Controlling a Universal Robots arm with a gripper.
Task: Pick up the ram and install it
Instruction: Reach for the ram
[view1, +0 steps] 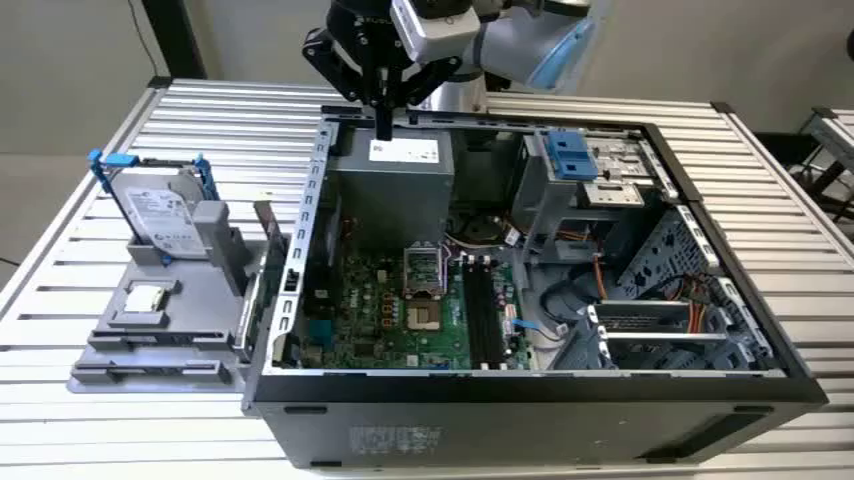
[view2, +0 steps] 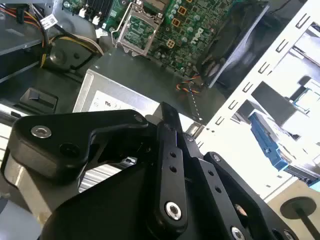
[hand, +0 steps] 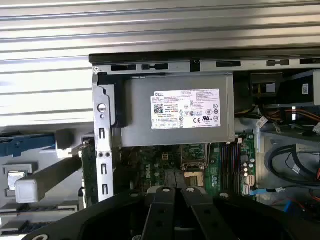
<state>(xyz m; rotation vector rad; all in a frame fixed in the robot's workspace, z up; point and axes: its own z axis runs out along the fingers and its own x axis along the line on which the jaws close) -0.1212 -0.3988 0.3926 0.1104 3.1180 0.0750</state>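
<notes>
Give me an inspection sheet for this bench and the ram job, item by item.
Surface: slatted metal table, bearing open computer case and grey tray.
Job's things: ram standing at the tray's side next to the case; black memory slots look empty.
Clutter: hard drive in blue bracket, processor chip on tray.
Pincer: shut, empty, above power supply.
Cables: coloured wires inside case.
Surroundings: plain wall.
</notes>
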